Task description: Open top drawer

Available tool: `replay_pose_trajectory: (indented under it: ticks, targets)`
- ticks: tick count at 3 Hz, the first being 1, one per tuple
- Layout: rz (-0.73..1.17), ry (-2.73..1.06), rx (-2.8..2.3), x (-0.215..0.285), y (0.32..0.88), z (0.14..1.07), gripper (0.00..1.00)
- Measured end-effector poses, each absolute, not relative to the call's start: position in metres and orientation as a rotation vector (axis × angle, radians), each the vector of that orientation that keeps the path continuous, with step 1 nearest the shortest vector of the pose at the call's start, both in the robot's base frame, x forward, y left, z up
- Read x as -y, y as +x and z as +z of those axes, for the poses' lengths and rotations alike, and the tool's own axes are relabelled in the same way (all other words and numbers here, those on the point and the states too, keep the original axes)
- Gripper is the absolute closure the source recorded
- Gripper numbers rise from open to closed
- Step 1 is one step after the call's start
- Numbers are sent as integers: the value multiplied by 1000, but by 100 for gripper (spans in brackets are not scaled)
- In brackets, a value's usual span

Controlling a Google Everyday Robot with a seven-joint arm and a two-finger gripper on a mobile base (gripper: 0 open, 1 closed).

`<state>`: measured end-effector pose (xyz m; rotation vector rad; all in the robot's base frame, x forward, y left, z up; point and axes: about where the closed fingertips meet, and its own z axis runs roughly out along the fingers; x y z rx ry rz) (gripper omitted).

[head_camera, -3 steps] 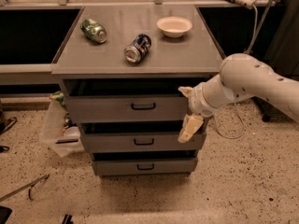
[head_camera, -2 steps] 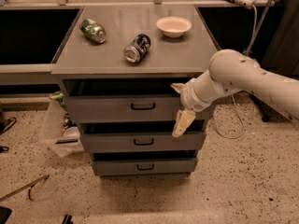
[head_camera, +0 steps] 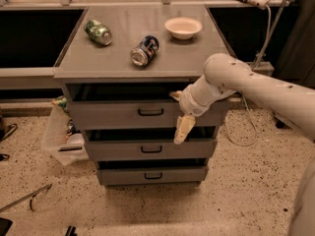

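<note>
The top drawer (head_camera: 113, 114) is the widest grey front of three, just under the cabinet top, with a small dark loop handle (head_camera: 150, 112) at its centre. A dark gap shows above its front. My gripper (head_camera: 179, 113) is in front of the drawer's right half, a little right of the handle. Its beige fingers are spread open and empty, one fingertip (head_camera: 184, 130) hanging down over the gap above the middle drawer (head_camera: 123, 150). The white arm reaches in from the right. The bottom drawer (head_camera: 128, 175) sits below.
On the cabinet top (head_camera: 118, 18) lie a green can (head_camera: 97, 32), a blue can (head_camera: 145, 50) and a white bowl (head_camera: 183, 27). A clear plastic bin (head_camera: 59, 136) stands on the floor at the left. A cable (head_camera: 243, 132) hangs at the right. Dark shelving flanks the cabinet.
My arm and gripper have moved left across the top drawer's front, closer to its handle. The drawers have not moved.
</note>
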<state>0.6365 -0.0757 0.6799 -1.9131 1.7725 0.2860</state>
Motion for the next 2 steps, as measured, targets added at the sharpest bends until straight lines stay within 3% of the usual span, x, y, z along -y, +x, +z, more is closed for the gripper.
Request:
replay_pose_trajectory:
  ticks: [2]
  targets:
    - [325,-1935,-1798,73,639,658,0]
